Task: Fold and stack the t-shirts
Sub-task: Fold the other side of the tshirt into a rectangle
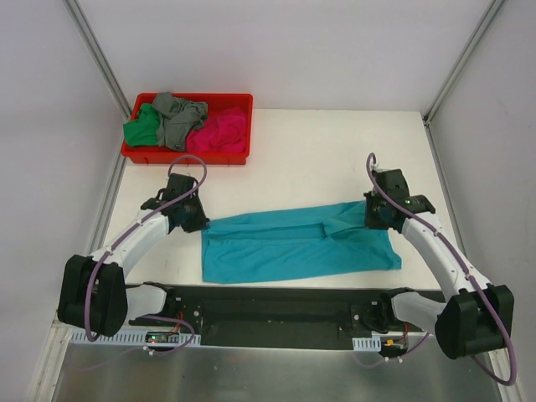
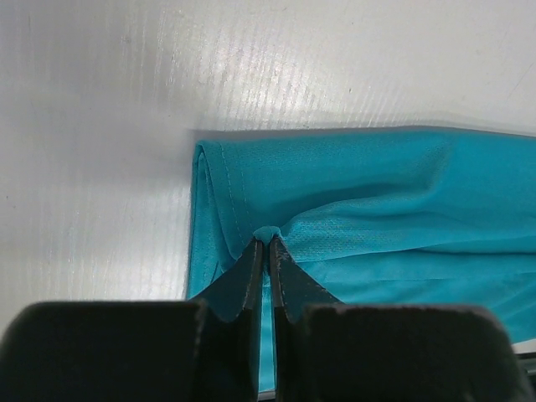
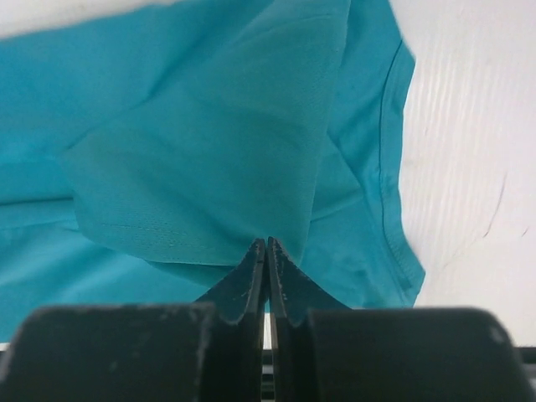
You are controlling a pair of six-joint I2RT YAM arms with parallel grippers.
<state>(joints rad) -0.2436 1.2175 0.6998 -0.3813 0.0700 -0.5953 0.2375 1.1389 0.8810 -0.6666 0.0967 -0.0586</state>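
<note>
Teal t-shirt (image 1: 297,243) lies spread flat and wide on the white table (image 1: 310,159), toward 6 o'clock, close to the arm bases. Its long axis runs 9 to 3 o'clock.

Left gripper (image 1: 194,219) sits at the shirt's 10 o'clock corner. Wrist view: jaws pressed together on a small nub of teal cloth (image 2: 266,234) just inside the hemmed edge, and the fabric puckers toward the tips (image 2: 268,244).

Right gripper (image 1: 374,213) sits at the shirt's 2 o'clock end. Wrist view: jaws closed tight (image 3: 265,244), with a raised fold of the shirt (image 3: 209,159) running down to the tips. It looks pinched there, though the exact contact is hidden behind the fingers.

Red bin (image 1: 243,105) stands at the table's 11 o'clock corner, well apart from the teal shirt. Bundled inside are a green t-shirt (image 1: 141,130) at its 9 o'clock end, a grey t-shirt (image 1: 177,117) in the middle partly over the green, and a magenta t-shirt (image 1: 219,132) at 3 o'clock.
</note>
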